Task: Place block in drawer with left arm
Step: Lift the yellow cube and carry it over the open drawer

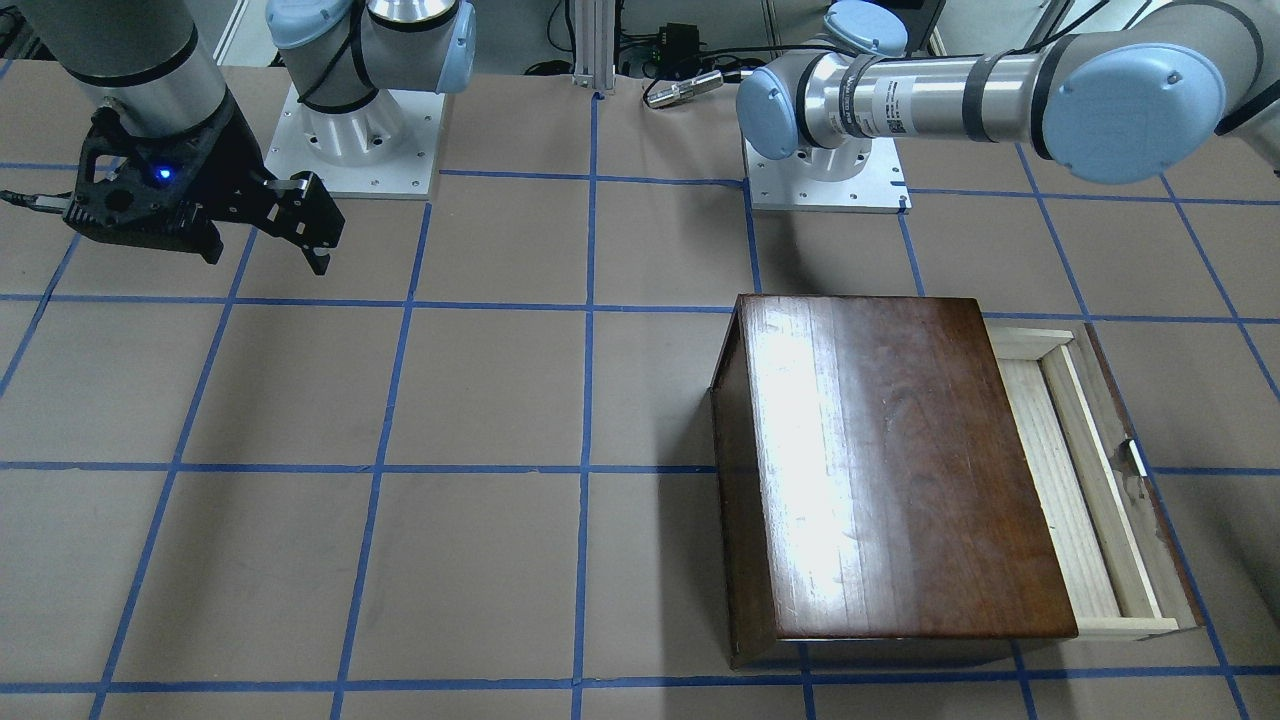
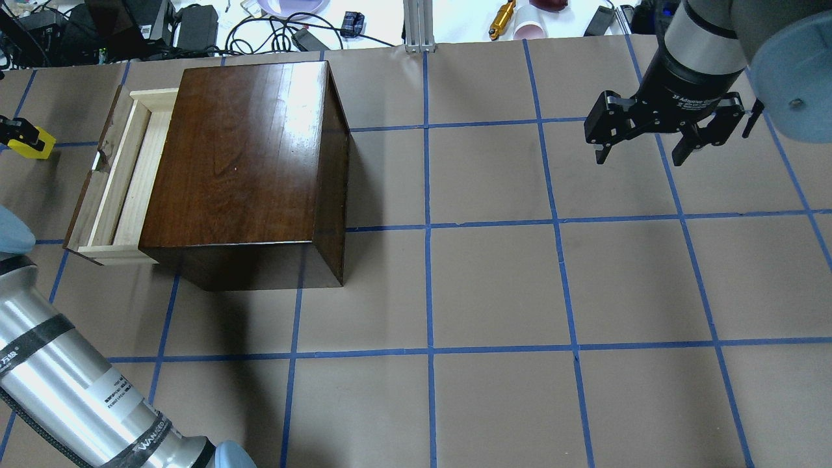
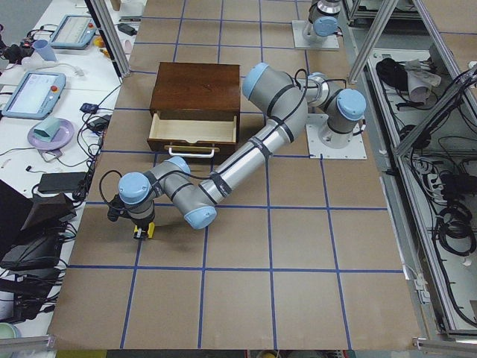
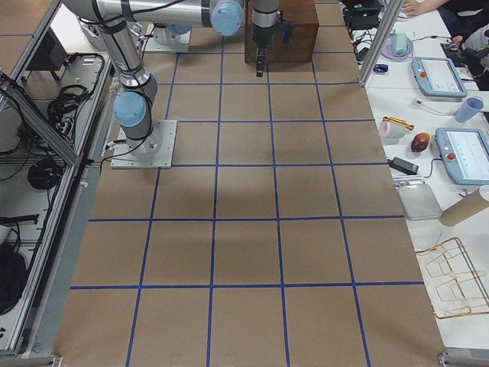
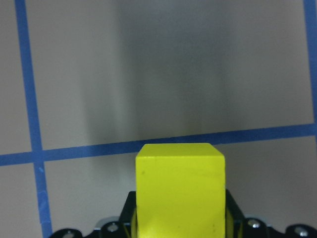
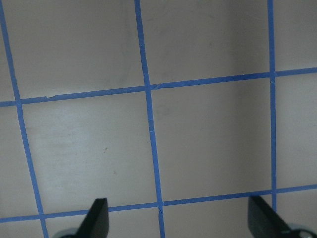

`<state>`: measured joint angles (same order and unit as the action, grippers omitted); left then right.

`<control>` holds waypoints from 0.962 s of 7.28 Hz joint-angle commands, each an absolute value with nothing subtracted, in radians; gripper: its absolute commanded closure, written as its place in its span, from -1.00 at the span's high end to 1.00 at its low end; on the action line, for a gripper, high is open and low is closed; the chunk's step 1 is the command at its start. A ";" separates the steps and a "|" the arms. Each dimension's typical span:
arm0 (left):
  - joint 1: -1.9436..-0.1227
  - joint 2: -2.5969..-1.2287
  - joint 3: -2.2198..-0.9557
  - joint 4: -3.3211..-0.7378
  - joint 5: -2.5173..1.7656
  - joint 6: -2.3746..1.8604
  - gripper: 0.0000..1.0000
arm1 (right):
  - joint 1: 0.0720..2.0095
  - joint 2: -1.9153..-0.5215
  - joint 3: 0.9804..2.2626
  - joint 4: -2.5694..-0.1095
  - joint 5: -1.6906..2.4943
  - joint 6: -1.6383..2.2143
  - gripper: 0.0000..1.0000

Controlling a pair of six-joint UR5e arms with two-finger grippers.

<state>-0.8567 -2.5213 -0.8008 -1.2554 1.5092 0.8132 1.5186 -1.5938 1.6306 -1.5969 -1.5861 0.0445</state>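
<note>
You're working in a robotics lab: robot arms (image 3: 253,149) bolted to a table (image 1: 480,390) gridded with blue tape (image 1: 590,400), control tablets (image 3: 33,93) on your side bench (image 3: 71,56), cable bundles (image 3: 452,224) alongside.

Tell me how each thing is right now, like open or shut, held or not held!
drawer: pulled partly open, nothing seen inside.
box: sitting upright on the table.
block: gripped, outside the drawer, beyond its front panel.
left end effector: closed on the block.
right end effector: open, holding nothing, over bare table far from the box.
</note>
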 commanded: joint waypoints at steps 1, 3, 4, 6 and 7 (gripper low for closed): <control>-0.868 -2.388 -0.801 -1.452 1.485 0.807 -1.00 | 1.519 -1.594 1.631 -1.597 -1.586 0.044 1.00; -0.958 -2.260 -0.808 -1.624 1.476 0.681 -1.00 | 1.519 -1.594 1.631 -1.597 -1.586 0.044 1.00; -1.006 -2.211 -0.813 -1.691 1.471 0.591 -1.00 | 1.519 -1.594 1.631 -1.597 -1.585 0.044 1.00; -1.109 -2.136 -0.894 -1.752 1.448 0.491 -1.00 | 1.519 -1.594 1.631 -1.597 -1.585 0.044 1.00; -1.135 -2.103 -0.970 -1.750 1.436 0.447 -1.00 | 1.519 -1.594 1.631 -1.597 -1.585 0.044 1.00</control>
